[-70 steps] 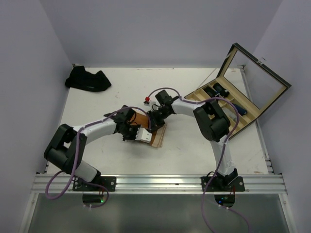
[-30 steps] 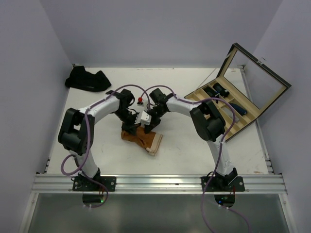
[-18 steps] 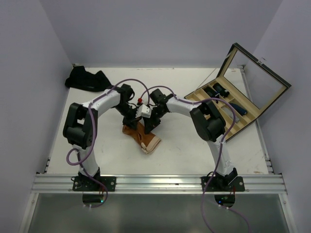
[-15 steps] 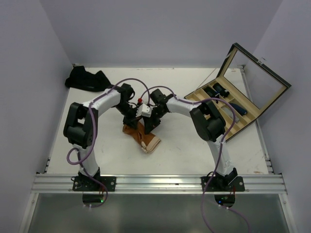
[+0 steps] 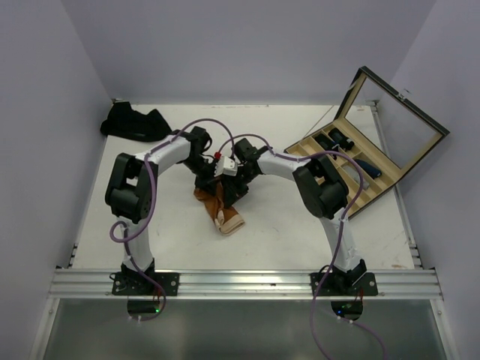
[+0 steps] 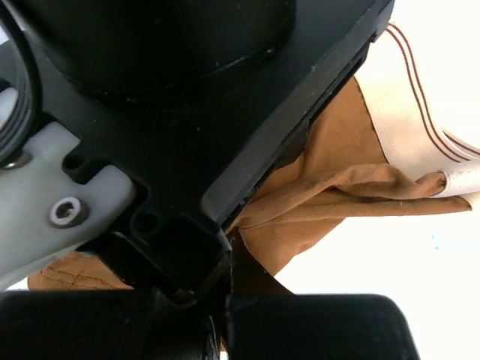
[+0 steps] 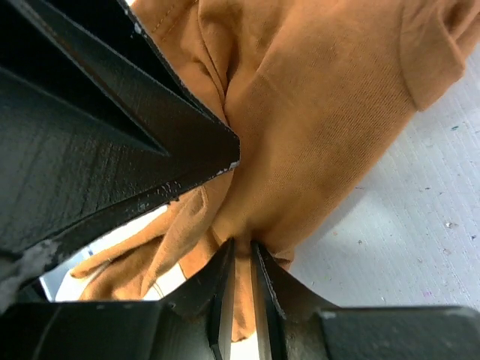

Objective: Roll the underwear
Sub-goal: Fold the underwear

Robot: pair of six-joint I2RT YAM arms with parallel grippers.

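Observation:
The rust-orange underwear (image 5: 219, 208) with a pale cream waistband (image 5: 232, 223) lies bunched at the table's middle, its far end at the grippers. Both grippers meet at its top. My left gripper (image 5: 208, 182) is shut on a fold of the orange cloth (image 6: 300, 225); the right arm's black body fills most of the left wrist view. My right gripper (image 5: 230, 187) is slightly open, the orange cloth (image 7: 315, 112) between its jaws (image 7: 241, 259). A dark pile of underwear (image 5: 135, 123) lies at the far left corner.
The wooden compartment box (image 5: 352, 161) with its glass lid (image 5: 394, 120) raised stands at the right, holding dark rolled items. A small red piece is fixed on the arm by the grippers. The table's side edges and metal front rail (image 5: 240, 283) bound the surface.
My left gripper has risen a little and moved towards the far side. The cloth still lies bunched at the grippers.

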